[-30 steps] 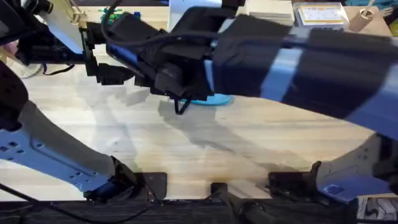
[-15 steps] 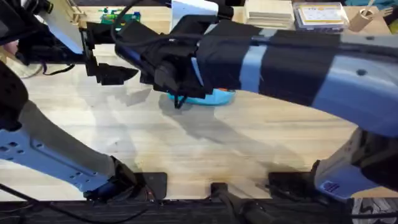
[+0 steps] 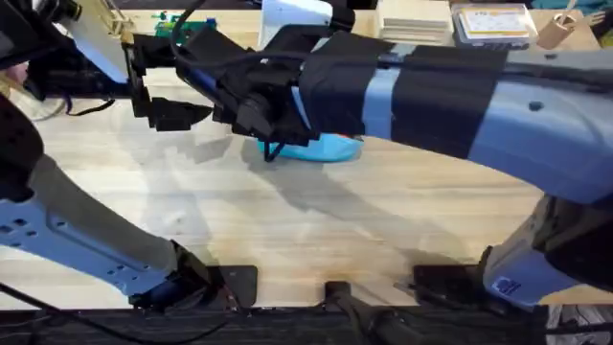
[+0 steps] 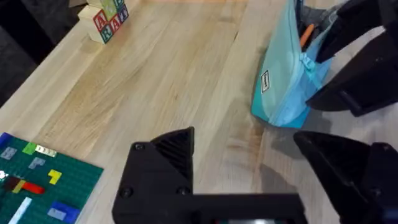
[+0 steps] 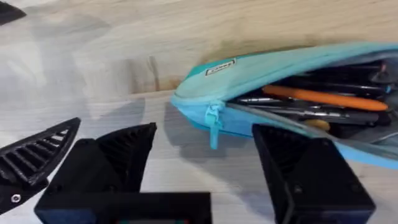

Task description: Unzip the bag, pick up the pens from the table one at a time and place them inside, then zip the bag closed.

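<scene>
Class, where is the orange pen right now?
The orange pen lies inside the open light blue pouch, among darker pens, just beyond the right pincer.

Pale blue-grey arm links with black bands, black cabling; black ribbed wedge fingers (image 5: 124, 158), small screws.

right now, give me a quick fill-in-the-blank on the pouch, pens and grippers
1. The light blue pencil pouch has its zipper ____.
2. An ____ pen lies inside the pouch among darker pens.
3. The right gripper hangs over the pouch's zipper pull with its fingers ____.
4. In the left wrist view, lettered wooden ____ stand on the table.

Missing words: open; orange; open; blocks
</scene>
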### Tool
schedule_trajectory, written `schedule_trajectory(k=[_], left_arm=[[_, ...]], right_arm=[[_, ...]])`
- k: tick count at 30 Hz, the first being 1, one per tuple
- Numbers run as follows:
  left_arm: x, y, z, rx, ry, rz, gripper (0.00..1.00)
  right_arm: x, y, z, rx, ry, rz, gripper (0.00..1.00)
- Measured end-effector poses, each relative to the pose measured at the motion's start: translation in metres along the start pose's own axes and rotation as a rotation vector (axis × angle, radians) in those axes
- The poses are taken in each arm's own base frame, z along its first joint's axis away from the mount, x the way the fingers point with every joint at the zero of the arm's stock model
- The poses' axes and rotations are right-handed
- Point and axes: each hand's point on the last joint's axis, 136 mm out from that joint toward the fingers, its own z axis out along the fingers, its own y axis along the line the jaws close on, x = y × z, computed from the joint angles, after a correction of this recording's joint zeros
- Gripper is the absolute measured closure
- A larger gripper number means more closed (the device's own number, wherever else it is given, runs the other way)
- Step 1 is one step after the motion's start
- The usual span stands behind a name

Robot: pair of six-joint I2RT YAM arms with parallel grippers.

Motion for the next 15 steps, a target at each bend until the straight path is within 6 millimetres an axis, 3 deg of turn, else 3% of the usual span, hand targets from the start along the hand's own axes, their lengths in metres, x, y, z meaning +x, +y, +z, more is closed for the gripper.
schedule_trajectory(k=[15], left_arm=[[0.0, 0.0, 0.0, 0.0, 0.0, 0.0, 0.007]], right_arm=[[-0.003, -0.009, 0.016, 0.046, -0.007, -0.027, 0.289]])
